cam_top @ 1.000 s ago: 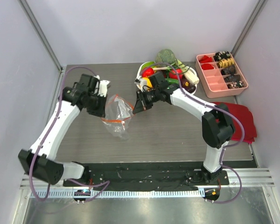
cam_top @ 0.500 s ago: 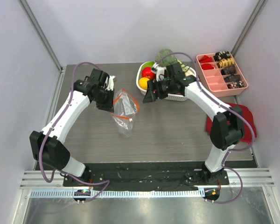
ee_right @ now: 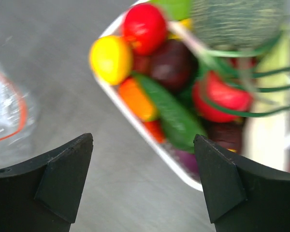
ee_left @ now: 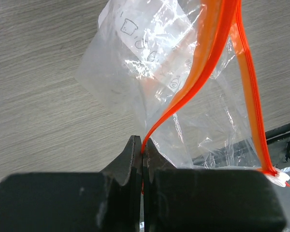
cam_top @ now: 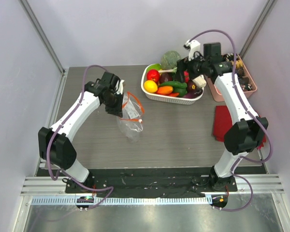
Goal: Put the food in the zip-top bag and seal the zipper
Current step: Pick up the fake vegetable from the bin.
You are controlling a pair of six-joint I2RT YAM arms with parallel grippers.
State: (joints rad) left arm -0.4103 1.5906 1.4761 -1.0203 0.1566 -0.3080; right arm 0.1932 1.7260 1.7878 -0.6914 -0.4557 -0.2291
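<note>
The clear zip-top bag (cam_top: 131,121) hangs from my left gripper (cam_top: 118,103), its lower end on the table. In the left wrist view this gripper (ee_left: 142,151) is shut on the orange-red zipper (ee_left: 209,63) strip, and the bag (ee_left: 145,72) looks empty, its mouth gaping. The food lies in a white basket (cam_top: 150,96): a red fruit (cam_top: 153,75), a dark green cucumber (cam_top: 174,84) and a grey-green broccoli head (cam_top: 170,59) behind. My right gripper (cam_top: 182,71) hovers over the basket, open and empty (ee_right: 144,140), with the cucumber (ee_right: 171,113) and red fruit (ee_right: 145,26) below it.
A pink divided tray (cam_top: 232,87) stands at the back right, partly behind the right arm. A dark red cloth (cam_top: 224,123) lies at the right edge. The basket rim (ee_right: 135,121) runs diagonally under the right gripper. Grey walls enclose the table.
My right gripper left the bag's mouth, opened and swung back right over the basket. The left gripper carried the bag slightly right and back, still shut on the zipper.
</note>
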